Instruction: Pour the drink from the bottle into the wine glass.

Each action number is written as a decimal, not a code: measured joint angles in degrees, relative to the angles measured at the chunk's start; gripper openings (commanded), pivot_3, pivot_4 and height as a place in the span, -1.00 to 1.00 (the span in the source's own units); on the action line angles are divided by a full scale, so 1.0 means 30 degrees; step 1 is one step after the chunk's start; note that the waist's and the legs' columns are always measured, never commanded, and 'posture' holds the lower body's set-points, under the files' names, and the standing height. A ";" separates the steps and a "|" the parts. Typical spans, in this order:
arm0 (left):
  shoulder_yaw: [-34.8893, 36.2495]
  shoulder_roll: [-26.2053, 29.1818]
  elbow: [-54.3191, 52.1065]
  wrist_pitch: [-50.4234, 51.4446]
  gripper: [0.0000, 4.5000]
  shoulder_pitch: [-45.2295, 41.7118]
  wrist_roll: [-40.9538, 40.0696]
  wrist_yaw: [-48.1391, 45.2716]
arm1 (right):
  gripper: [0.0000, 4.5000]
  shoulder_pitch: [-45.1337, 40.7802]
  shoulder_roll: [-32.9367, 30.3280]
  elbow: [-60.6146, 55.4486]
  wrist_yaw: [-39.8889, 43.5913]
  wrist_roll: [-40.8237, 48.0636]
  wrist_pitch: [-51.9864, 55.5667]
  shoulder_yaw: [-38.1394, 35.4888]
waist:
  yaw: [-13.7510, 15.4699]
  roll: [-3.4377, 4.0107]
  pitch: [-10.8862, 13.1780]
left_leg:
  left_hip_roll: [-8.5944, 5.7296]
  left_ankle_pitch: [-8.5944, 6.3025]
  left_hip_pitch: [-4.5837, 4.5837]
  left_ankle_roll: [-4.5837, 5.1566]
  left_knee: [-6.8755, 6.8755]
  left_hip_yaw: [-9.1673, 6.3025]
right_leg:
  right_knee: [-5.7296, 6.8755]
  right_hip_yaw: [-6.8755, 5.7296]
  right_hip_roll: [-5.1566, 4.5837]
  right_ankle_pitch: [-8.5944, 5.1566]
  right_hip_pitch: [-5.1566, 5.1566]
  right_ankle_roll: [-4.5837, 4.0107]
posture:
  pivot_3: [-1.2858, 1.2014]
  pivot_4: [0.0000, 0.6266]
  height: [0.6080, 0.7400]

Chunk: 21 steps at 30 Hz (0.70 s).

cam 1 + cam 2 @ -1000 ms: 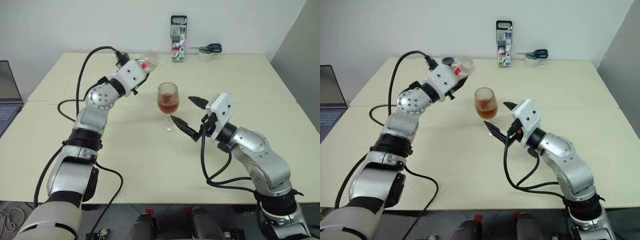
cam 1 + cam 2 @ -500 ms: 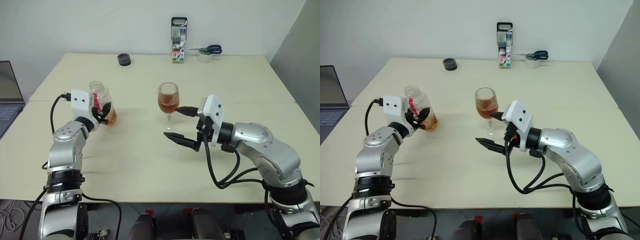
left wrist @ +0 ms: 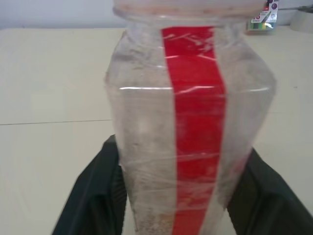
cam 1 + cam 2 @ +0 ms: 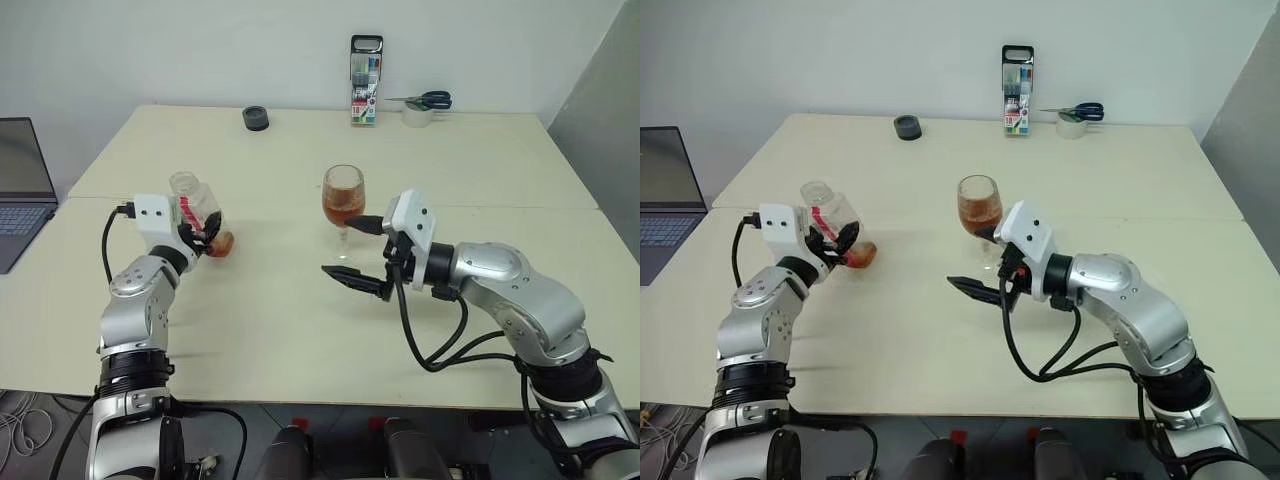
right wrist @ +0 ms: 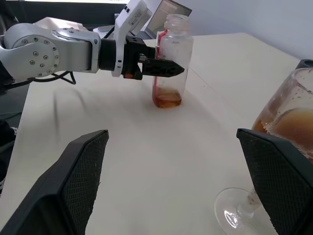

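The bottle (image 4: 197,205), clear with a red strip and no cap on, stands on the left of the table (image 4: 300,330). A little amber drink (image 5: 167,99) is left in its bottom. My left gripper (image 4: 210,235) sits around the bottle's lower half (image 3: 190,122). The wine glass (image 4: 343,195) stands upright at mid-table, its bowl about half full of drink (image 4: 342,207). My right gripper (image 4: 340,248) is open low beside the glass, holding nothing. The stem (image 5: 252,198) stands just off one of its fingers (image 5: 274,186).
A small black round thing (image 4: 255,118) lies at the back left. A marker pack (image 4: 366,80) stands at the back edge, with scissors (image 4: 425,100) on a tape roll to its right. A laptop (image 4: 20,190) sits on another surface to the left.
My left arm swung the bottle from its tipped pose near the glass out to the left and down, upright onto the table. My right gripper turned a little toward the glass.
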 measured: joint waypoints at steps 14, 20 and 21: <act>-0.0559 0.0037 -0.0210 -0.1633 0.99 0.2132 0.0639 0.0026 | 1.00 0.3158 0.0047 0.1057 -0.1042 -0.1789 -0.1790 -0.0079 | 0.0103 -0.0011 -0.0006 | 0.0007 -0.0002 -0.0005 0.0001 -0.0025 0.0015 | -0.0060 0.0009 0.0000 0.0000 0.0002 0.0000 | 0.03 -0.52 1.00; -0.0550 -0.0074 -0.2707 -0.1534 0.99 0.4403 0.0921 0.1114 | 1.00 0.7508 0.2192 0.1892 -0.3971 -0.3460 -0.5201 -0.1787 | 0.0186 -0.0014 -0.0009 | 0.0029 -0.0005 -0.0003 -0.0001 -0.0044 0.0012 | -0.0088 0.0017 0.0001 0.0000 0.0014 0.0001 | 0.03 -0.52 1.00; -0.0547 -0.0161 -0.3187 -0.1528 0.99 0.4817 0.1077 0.1351 | 1.00 0.8158 0.2486 0.2070 -0.4421 -0.3785 -0.5853 -0.2016 | 0.0188 -0.0012 -0.0008 | 0.0029 -0.0005 0.0004 -0.0001 -0.0043 0.0021 | -0.0089 0.0025 0.0001 0.0000 0.0019 0.0001 | 0.03 -0.52 1.00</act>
